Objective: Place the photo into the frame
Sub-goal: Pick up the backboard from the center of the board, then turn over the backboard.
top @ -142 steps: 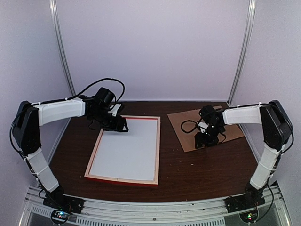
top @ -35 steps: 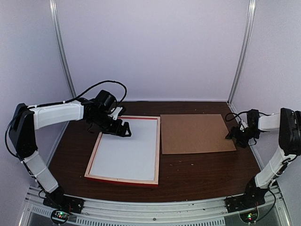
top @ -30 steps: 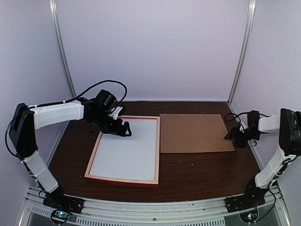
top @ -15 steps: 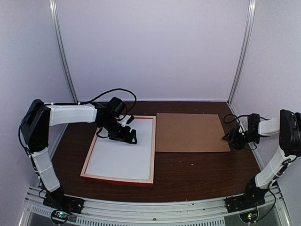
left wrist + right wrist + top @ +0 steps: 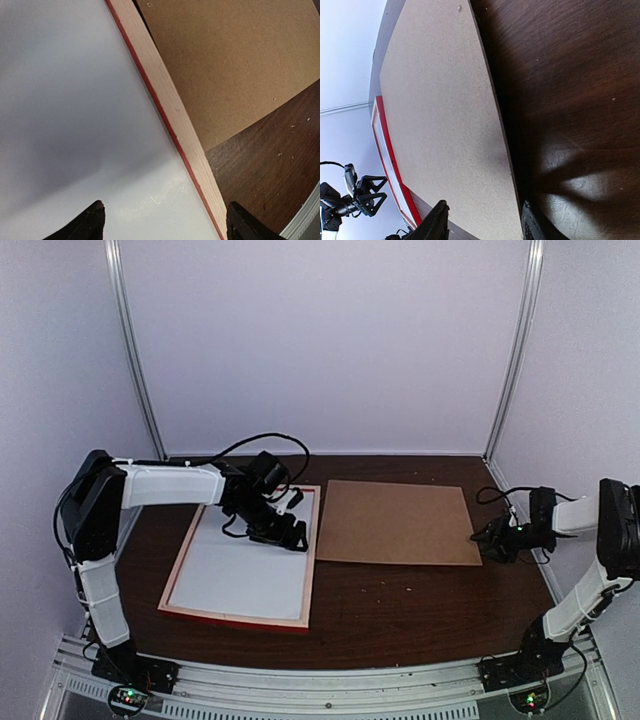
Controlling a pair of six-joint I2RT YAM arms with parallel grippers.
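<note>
The frame (image 5: pixel 306 570) lies flat at centre left, pale wood side up, with red showing at its edges. A white sheet (image 5: pixel 240 575) fills it; no landscape print shows, so the photo is hidden or out of view. My left gripper (image 5: pixel 287 534) is open and empty, low over the white sheet (image 5: pixel 75 125) beside the frame's right rail (image 5: pixel 165 110). My right gripper (image 5: pixel 489 539) is open at the right edge of the plain brown backing board (image 5: pixel 395 522). In the right wrist view that gripper (image 5: pixel 482 222) straddles the board's (image 5: pixel 440 110) edge.
The dark wooden table (image 5: pixel 420 610) shows in front of the board. The board's left edge lies against the frame's right rail. Pale walls and two metal posts close the back. A metal rail with both arm bases runs along the near edge.
The frame has slid left and turned slightly, while my left gripper moved right across it. The backing board has slid left with my right gripper following its right edge.
</note>
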